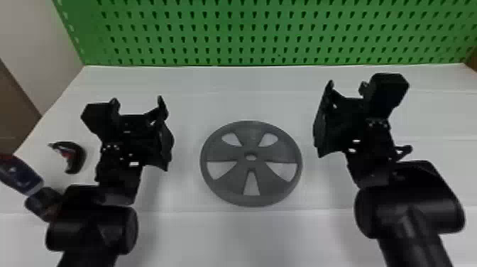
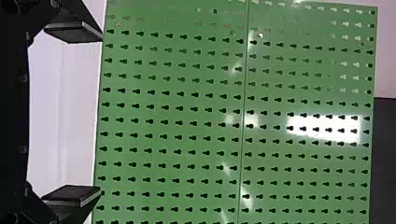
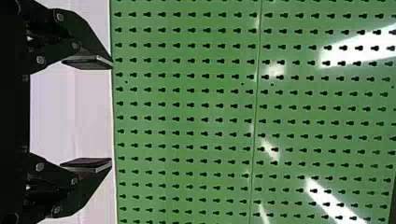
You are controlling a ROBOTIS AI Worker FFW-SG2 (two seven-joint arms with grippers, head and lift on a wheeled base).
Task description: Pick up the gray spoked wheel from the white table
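- Head view: the gray spoked wheel [image 1: 252,136] lies flat on the white worktop [image 1: 255,241], between the two arms and apart from both tools. Five openings surround its small center hole.
- Left tool [image 1: 137,100]: positioned over the worktop, to the left of the wheel. Fingers spread wide; nothing gripped.
- Right tool [image 1: 347,86]: positioned over the worktop, to the right of the wheel. Fingers spread apart; nothing gripped.
- Left wrist view: the two flat finger pads [image 2: 72,195] of the left tool [image 2: 101,113] face each other across a wide gap.
- Right wrist view: the pads [image 3: 86,163] of the right tool [image 3: 112,112] face each other across a clear gap, narrower than that of the left pair.
- Curved dark item with red detail [image 1: 78,156]: rests on the worktop, left of the left tool; exact type cannot be determined.
- Blue, red and black item [image 1: 21,175]: located at the left edge of the head view, beside the left arm and partly hidden; exact type cannot be determined.
- Green perforated panel [image 1: 248,32]: stands behind the worktop, along its far edge.
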